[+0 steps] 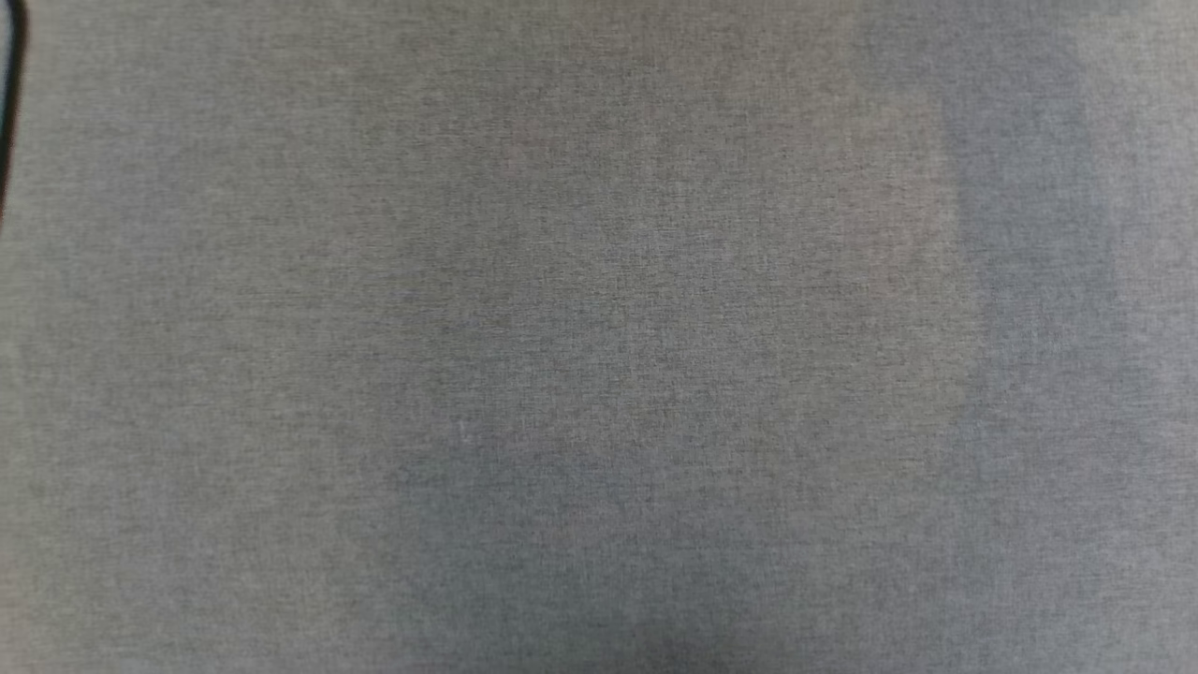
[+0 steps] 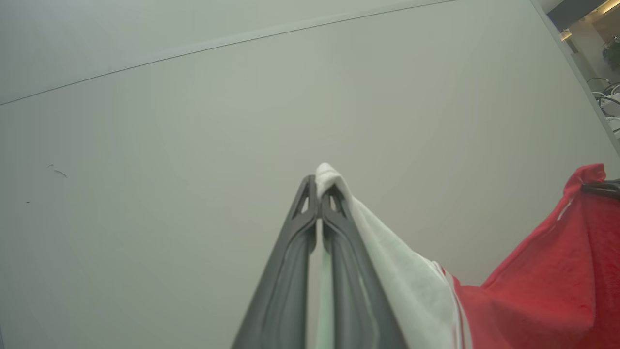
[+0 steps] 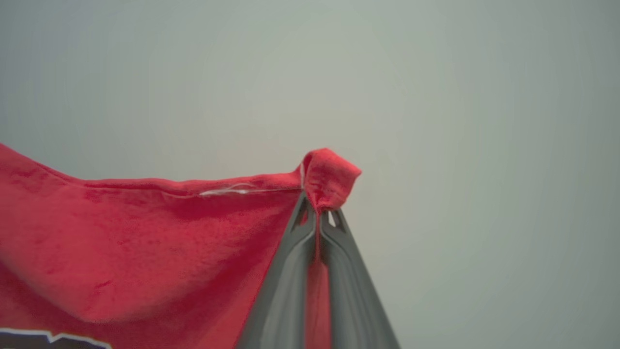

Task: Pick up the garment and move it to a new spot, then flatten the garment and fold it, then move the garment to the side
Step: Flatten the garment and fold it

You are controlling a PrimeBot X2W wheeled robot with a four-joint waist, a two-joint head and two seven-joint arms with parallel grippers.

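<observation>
The garment is red with a white sleeve edged in red-white stripes, and it hangs stretched between my two grippers. My left gripper is shut on the tip of the white sleeve. My right gripper is shut on a bunched red corner of the garment, whose upper edge runs away to the left in the right wrist view. A bit of black, white-edged print shows at that view's bottom left. A dark fingertip pinches the far red corner at the right edge of the left wrist view.
A grey woven surface spreads across the head view, with a dark cable at its upper left edge. The left wrist view looks at a pale plain surface crossed by a thin seam. Room fittings show at the upper right.
</observation>
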